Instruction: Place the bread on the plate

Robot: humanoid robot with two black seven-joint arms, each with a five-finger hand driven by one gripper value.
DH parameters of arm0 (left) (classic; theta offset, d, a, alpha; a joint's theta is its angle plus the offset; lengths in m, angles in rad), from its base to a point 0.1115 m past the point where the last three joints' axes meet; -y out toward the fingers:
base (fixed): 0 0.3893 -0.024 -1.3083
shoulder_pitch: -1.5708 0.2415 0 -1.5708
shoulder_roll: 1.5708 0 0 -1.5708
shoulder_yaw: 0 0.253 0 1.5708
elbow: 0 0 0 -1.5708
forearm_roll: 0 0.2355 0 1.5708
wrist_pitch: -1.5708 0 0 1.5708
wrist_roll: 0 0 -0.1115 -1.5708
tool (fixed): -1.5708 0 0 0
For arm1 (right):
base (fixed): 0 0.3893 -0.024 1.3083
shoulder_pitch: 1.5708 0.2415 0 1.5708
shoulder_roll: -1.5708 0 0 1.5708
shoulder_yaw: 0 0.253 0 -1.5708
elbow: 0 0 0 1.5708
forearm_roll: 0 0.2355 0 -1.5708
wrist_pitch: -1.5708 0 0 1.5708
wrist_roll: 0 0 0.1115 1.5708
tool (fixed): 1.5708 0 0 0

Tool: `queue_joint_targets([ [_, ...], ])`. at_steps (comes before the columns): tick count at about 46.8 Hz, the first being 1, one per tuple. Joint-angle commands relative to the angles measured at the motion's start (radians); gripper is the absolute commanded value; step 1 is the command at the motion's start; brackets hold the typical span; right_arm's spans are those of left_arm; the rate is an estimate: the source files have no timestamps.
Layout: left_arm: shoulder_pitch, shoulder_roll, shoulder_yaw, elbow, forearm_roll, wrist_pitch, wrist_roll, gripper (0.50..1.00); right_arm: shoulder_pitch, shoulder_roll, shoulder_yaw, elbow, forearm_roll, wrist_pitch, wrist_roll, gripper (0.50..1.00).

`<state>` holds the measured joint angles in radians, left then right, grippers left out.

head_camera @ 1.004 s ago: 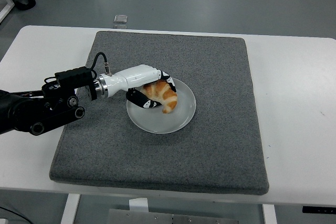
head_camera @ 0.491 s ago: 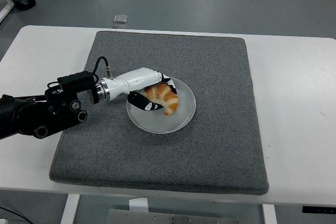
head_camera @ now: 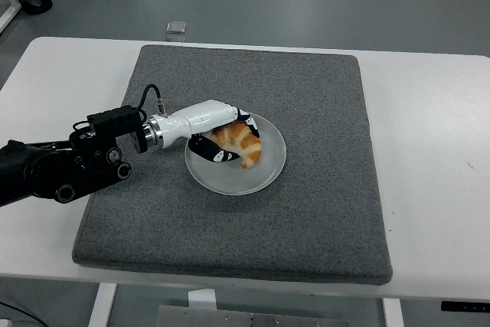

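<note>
Bread [head_camera: 241,143] on plate [head_camera: 230,178], seemingly within left hand's [head_camera: 214,132] fingers [head_camera: 210,151]

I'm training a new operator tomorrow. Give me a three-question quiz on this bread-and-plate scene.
1. True or false: the bread is over the plate.
2. Which hand is at the bread? A) left B) right C) neither
3. Fill in: the plate sits on a grey ____.

Key:
1. True.
2. A; the left hand has fingers around the bread, and the right hand is out of view.
3. mat.
</note>
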<state>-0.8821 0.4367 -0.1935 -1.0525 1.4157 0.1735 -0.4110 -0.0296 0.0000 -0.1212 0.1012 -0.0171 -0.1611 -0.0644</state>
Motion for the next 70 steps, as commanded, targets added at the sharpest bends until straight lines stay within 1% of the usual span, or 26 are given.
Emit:
queue_joint_targets([
  [1,0.000,0.000,0.000,0.000,0.000,0.000,0.000,0.500,0.000,0.000,0.000,0.000,0.000,0.000,0.000,0.940],
  [23,0.002,0.005,-0.001,-0.001,-0.021,0.004,0.000,0.500,0.000,0.000,0.000,0.000,0.000,0.000,0.000,0.938],
  [29,0.025,0.004,-0.006,-0.001,-0.026,0.004,0.000,0.500,0.000,0.000,0.000,0.000,0.000,0.000,0.000,0.938],
  [42,0.029,0.007,-0.007,-0.001,-0.027,0.004,0.000,0.500,0.000,0.000,0.000,0.000,0.000,0.000,0.000,0.938],
  [45,0.032,0.007,-0.007,-0.003,-0.027,0.011,0.000,0.500,0.000,0.000,0.000,0.000,0.000,0.000,0.000,0.938],
  [50,0.035,0.007,-0.006,-0.003,-0.027,0.037,0.000,0.500,0.000,0.000,0.000,0.000,0.000,0.000,0.000,0.938],
  [54,0.035,0.007,-0.006,-0.004,-0.027,0.046,0.000,0.544,0.000,0.000,0.000,0.000,0.000,0.000,0.000,0.938],
  [56,0.035,0.007,-0.006,-0.004,-0.027,0.046,0.000,0.553,0.000,0.000,0.000,0.000,0.000,0.000,0.000,0.938],
  [60,0.037,0.008,-0.007,-0.004,-0.027,0.046,0.000,0.617,0.000,0.000,0.000,0.000,0.000,0.000,0.000,0.938],
  [64,0.037,0.008,-0.007,-0.006,-0.027,0.047,0.000,0.658,0.000,0.000,0.000,0.000,0.000,0.000,0.000,0.938],
  [67,0.037,0.010,-0.007,-0.007,-0.027,0.046,0.000,0.666,0.000,0.000,0.000,0.000,0.000,-0.002,0.000,0.938],
  [69,0.037,0.011,-0.007,-0.009,-0.027,0.046,0.000,0.696,0.000,0.000,0.000,0.000,0.000,-0.002,0.000,0.938],
  [70,0.037,0.013,-0.007,-0.009,-0.027,0.047,0.000,0.696,0.000,0.000,0.000,0.000,0.000,-0.002,0.000,0.938],
])
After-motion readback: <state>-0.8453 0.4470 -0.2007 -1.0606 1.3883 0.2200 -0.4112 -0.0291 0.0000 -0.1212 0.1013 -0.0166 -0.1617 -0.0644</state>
